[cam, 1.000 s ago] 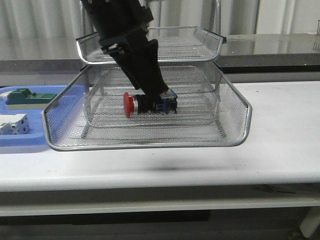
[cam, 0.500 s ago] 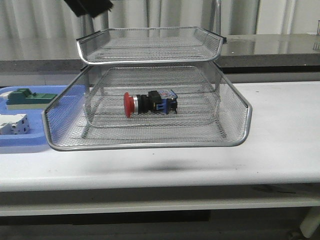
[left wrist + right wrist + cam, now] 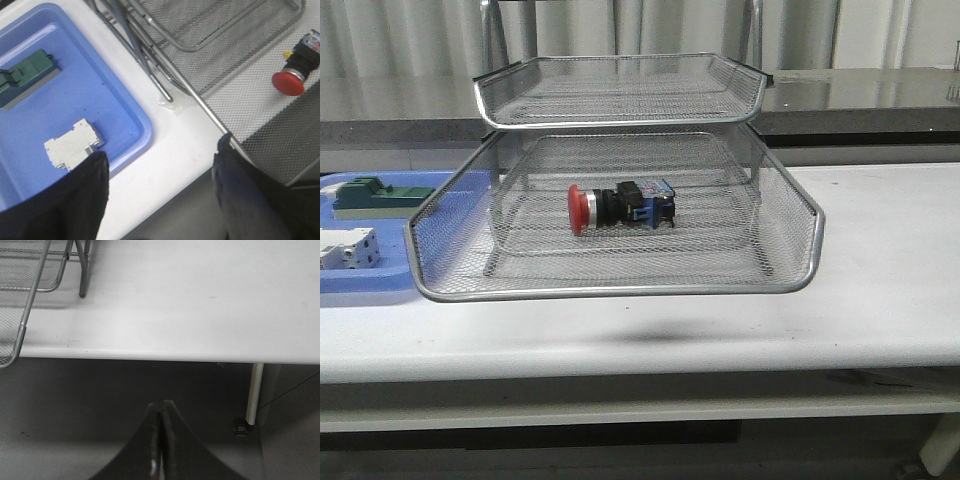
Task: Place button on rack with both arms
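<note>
Arm gone; red-headed button [image 3: 618,207] lies sideways in rack [image 3: 620,285].

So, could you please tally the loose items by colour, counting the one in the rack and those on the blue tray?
Red-headed: 1, the button in the rack
Green: 1, the block on the tray
White: 1, the component on the tray
Total: 3

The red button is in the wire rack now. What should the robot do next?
Probably nothing more than keeping both arms back: the button lies on its side in the rack, the left gripper is open and empty, and the right gripper is shut off the table.
</note>
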`<action>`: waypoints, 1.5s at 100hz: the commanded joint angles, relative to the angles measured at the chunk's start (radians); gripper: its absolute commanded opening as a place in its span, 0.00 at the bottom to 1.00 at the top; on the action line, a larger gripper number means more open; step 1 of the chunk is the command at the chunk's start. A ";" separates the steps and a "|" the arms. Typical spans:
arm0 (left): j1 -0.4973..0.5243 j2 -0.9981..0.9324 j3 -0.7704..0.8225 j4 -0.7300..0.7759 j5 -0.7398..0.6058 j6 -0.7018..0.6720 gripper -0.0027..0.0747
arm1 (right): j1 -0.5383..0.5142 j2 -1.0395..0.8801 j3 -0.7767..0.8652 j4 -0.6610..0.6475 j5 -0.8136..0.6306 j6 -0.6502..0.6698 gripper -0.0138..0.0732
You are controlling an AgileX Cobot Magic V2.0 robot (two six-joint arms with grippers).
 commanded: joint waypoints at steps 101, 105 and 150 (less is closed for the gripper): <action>0.038 -1.059 1.090 -0.376 -0.927 -0.017 0.60 | -0.006 0.002 -0.033 -0.024 -0.055 -0.005 0.08; 0.038 -1.085 1.098 -0.376 -0.946 -0.017 0.61 | -0.006 0.002 -0.033 -0.024 -0.055 -0.005 0.08; 0.038 -1.128 1.109 -0.376 -1.033 -0.017 0.57 | -0.006 0.002 -0.033 -0.024 -0.055 -0.005 0.08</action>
